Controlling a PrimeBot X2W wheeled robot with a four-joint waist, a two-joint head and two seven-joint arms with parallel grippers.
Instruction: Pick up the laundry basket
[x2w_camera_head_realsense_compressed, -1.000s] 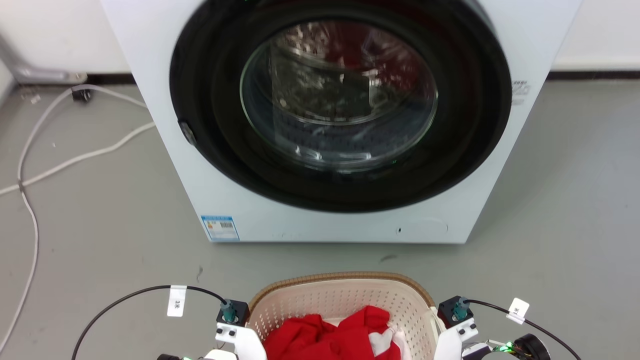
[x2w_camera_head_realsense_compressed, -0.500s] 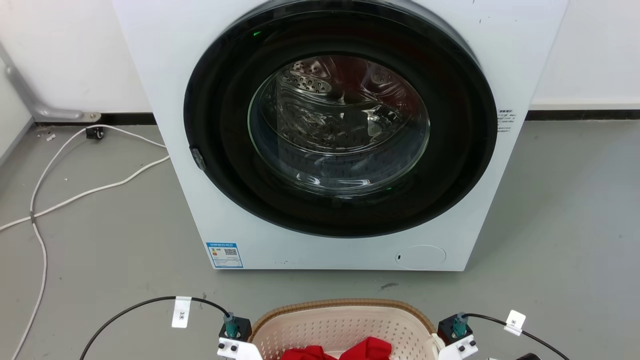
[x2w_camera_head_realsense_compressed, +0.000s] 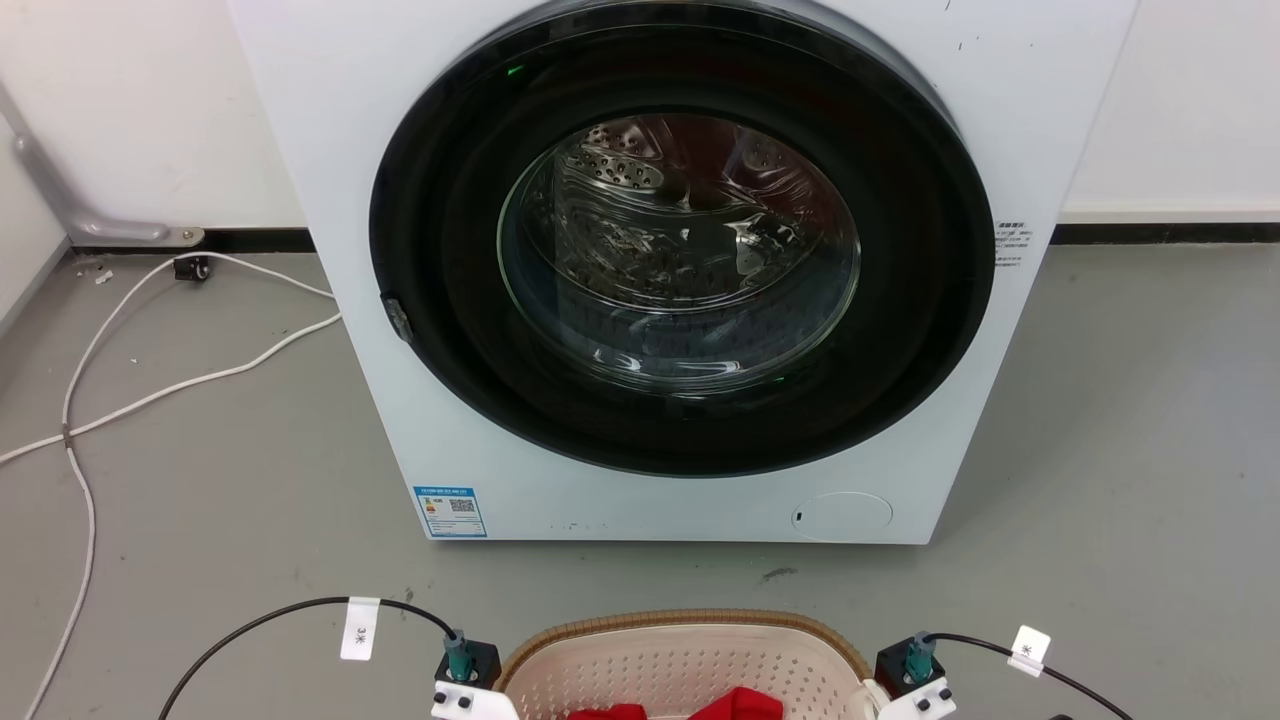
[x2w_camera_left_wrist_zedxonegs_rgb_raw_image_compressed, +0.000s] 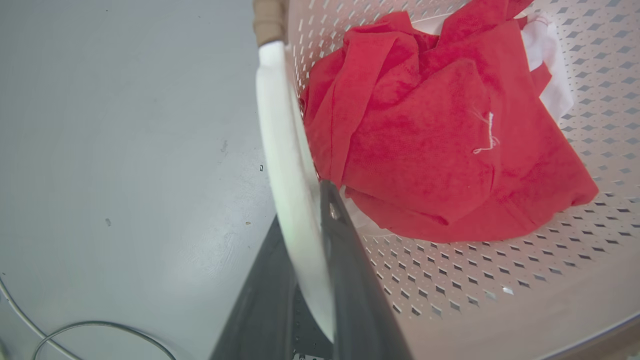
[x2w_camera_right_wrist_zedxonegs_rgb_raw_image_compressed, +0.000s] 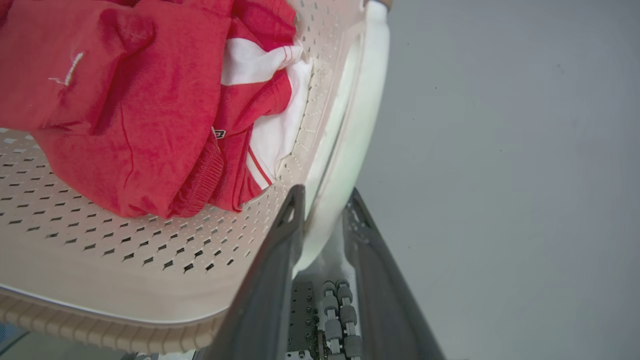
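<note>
"3米" on white cable tag (x2w_camera_head_realsense_compressed: 358, 630)

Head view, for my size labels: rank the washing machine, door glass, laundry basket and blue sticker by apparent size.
1. washing machine
2. door glass
3. laundry basket, cropped at the bottom edge, so unsure
4. blue sticker

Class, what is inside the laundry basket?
Inside the laundry basket lies crumpled red clothing, with white fabric partly beneath it. The basket floor under the pile is covered, so anything below it cannot be seen.
</note>
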